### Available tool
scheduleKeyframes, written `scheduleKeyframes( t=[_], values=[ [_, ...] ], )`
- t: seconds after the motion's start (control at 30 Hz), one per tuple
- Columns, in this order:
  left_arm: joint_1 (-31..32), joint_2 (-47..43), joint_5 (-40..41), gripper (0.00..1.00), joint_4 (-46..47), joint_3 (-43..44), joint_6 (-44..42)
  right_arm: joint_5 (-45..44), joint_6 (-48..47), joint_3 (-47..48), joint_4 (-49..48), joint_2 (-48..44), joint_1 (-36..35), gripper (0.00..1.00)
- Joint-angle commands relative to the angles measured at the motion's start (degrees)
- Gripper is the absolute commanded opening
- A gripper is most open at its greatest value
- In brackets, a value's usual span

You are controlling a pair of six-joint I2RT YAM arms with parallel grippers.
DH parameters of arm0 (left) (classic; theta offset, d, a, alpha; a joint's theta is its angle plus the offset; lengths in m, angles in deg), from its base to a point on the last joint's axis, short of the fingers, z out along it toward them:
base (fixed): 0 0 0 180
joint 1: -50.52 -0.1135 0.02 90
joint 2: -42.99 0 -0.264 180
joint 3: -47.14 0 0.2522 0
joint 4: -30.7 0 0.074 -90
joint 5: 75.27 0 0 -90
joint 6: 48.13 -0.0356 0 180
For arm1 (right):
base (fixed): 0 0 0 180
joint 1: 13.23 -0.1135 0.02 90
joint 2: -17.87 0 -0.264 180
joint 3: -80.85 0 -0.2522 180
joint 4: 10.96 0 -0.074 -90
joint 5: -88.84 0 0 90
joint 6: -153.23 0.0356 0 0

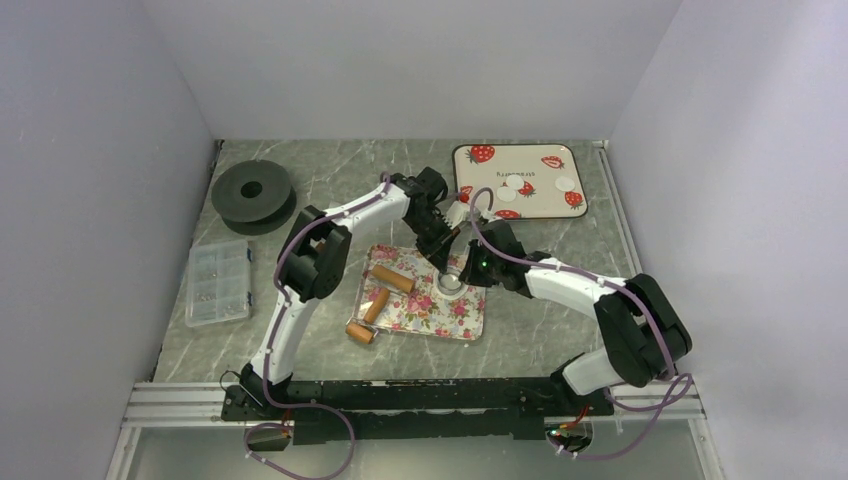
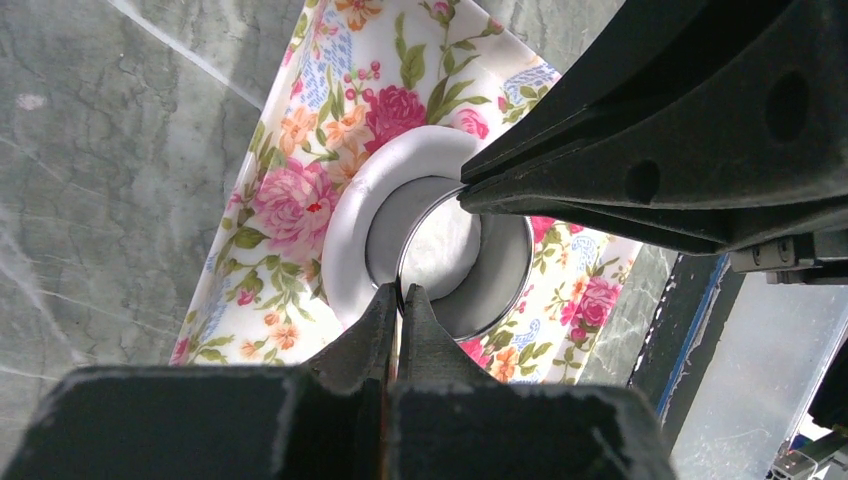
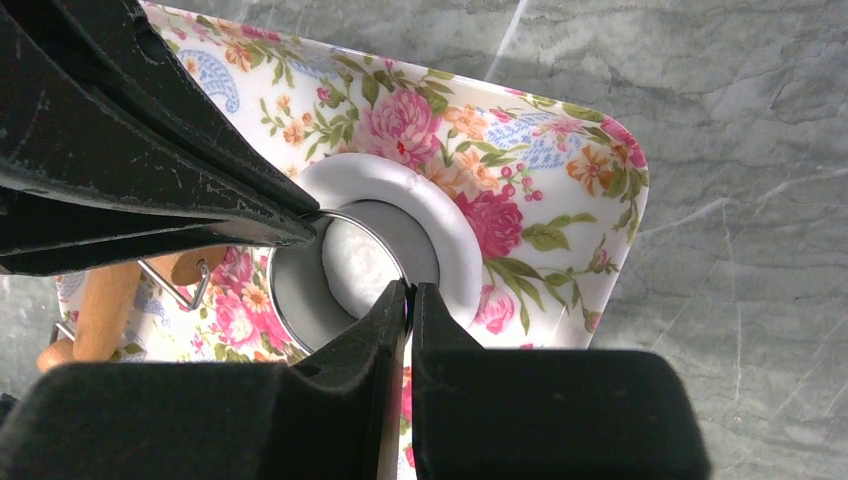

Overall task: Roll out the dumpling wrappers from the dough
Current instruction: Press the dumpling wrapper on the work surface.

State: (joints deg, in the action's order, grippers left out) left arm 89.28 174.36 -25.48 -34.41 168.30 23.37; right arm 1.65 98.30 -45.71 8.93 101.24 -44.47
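Observation:
A flattened white dough [image 2: 345, 230] [image 3: 450, 220] lies on the floral tray [image 1: 430, 315] [image 2: 290, 170] [image 3: 560, 150]. A metal ring cutter [image 1: 450, 283] [image 2: 500, 300] [image 3: 290, 300] stands in the dough, with a white round disc [image 2: 440, 245] [image 3: 360, 260] inside it. My left gripper [image 1: 440, 258] [image 2: 400, 295] is shut on the cutter's rim from one side. My right gripper [image 1: 462, 272] [image 3: 410, 290] is shut on the rim from the opposite side. Finished dumpling wrappers [image 1: 513, 184] lie on the strawberry tray [image 1: 540, 205] at the back right.
Wooden rollers [image 1: 393, 279] [image 3: 105, 300] lie on the floral tray's left half, one [image 1: 360, 334] at its front corner. A black spool [image 1: 251, 190] and a clear parts box [image 1: 218, 283] sit at the left. White walls enclose the table.

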Motion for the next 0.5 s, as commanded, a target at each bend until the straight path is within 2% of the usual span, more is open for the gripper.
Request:
scheduleKeyframes(
  t=[0.0,0.27,0.47],
  values=[
    [2.1,5.6,6.4,0.00,-4.6,0.1,-4.4,-1.9,0.5,-2.3,-1.4,0.7,-0.2,0.00],
    [2.1,3.2,5.8,0.00,-3.7,-3.2,-3.8,-1.9,-3.9,3.6,0.1,4.5,1.5,0.00],
    [1.7,4.4,6.1,0.00,-3.5,-0.7,-3.8,-1.6,0.6,-3.6,-1.2,-0.2,-0.1,0.00]
  ],
)
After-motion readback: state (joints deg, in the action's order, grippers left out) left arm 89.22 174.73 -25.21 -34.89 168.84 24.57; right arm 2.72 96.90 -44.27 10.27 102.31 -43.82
